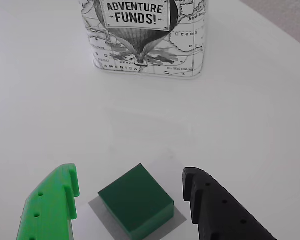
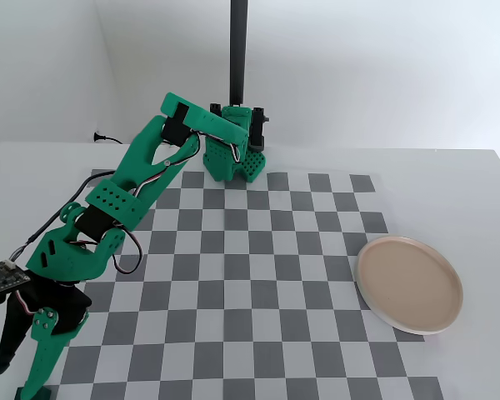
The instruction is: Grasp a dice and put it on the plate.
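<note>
1 arm bent low, fwd | gripper (image 1: 130,192) open, fingers either side of dice (image 1: 136,201) | plate (image 2: 409,284) well apart

In the wrist view the dice (image 1: 136,202) sits between the spread jaws, with gaps on both sides. Ahead, a printed tin (image 1: 145,35) stands clear. In the fixed view the counter (image 2: 258,275) is open up to the plate (image 2: 409,283) near its right edge.

Your dice (image 1: 136,201) is plain dark green; the plate (image 2: 409,283) beige-pink, cream-rimmed; the far tin (image 1: 142,35) black-and-white map print; the mat (image 2: 258,275) grey-and-white checks.
</note>
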You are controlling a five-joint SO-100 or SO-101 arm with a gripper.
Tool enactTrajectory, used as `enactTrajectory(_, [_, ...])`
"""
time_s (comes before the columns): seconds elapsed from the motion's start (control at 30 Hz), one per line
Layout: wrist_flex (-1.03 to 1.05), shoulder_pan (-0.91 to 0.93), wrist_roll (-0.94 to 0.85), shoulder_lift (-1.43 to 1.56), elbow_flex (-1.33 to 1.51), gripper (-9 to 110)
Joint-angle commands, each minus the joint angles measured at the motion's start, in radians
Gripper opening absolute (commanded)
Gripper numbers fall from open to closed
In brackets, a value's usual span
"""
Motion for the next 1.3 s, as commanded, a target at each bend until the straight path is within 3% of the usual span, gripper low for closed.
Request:
enactTrajectory(0.0, [0.006, -0.005, 0.002, 0.000, -0.166, 17])
enactTrajectory(1.27, [-0.008, -0.046, -0.038, -0.259, -0.328, 18])
